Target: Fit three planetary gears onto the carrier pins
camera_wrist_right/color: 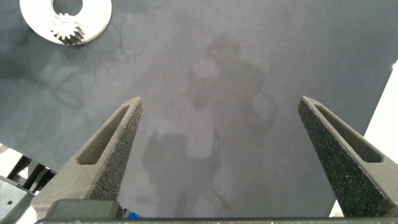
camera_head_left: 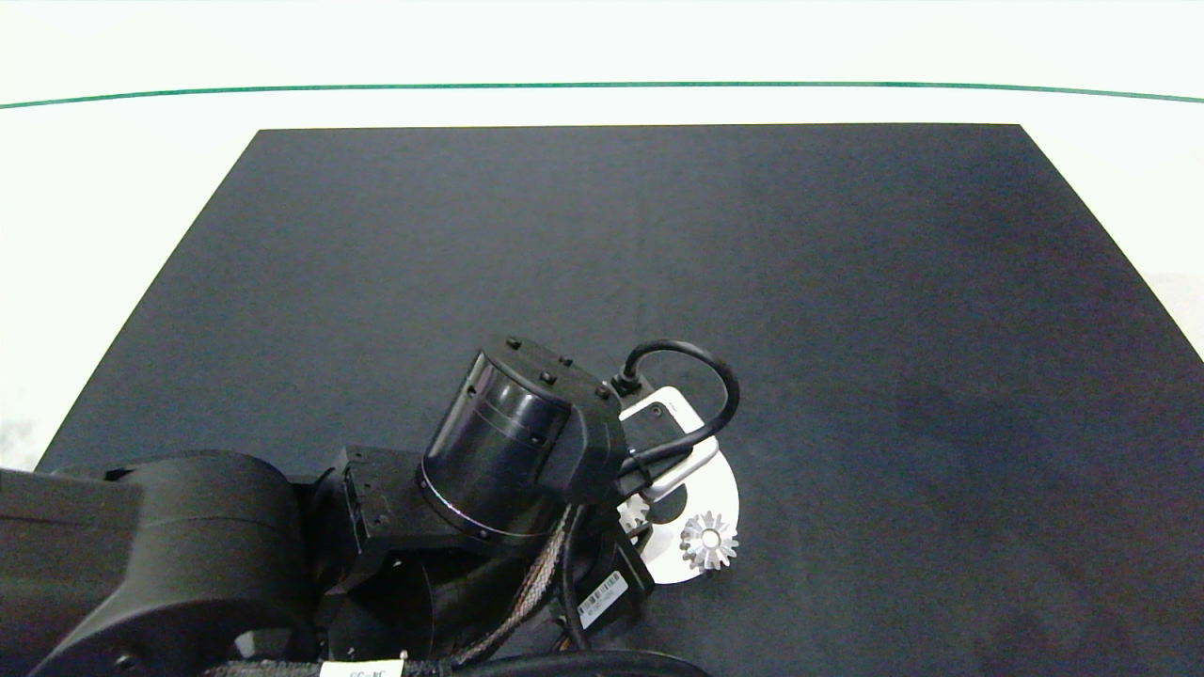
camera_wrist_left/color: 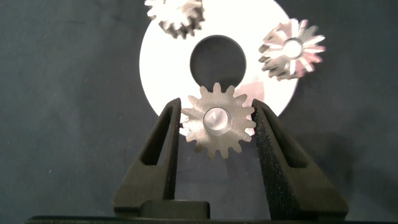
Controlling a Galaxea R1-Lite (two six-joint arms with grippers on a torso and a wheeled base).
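Planetary gear point(camera_wrist_left/color: 217, 121) sits clamped between my left gripper's point(camera_wrist_left/color: 217, 124) fingers, over the white carrier disc's point(camera_wrist_left/color: 161, 68) edge; I see two more gears point(camera_wrist_left/color: 291, 50) on the disc. My right gripper point(camera_wrist_right/color: 221, 118) hangs spread wide, empty, above the black mat point(camera_head_left: 847, 329).

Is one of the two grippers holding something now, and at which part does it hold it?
The left gripper holds a planetary gear by its toothed rim, one finger on each side, over the white disc. The right gripper is open and holds nothing.
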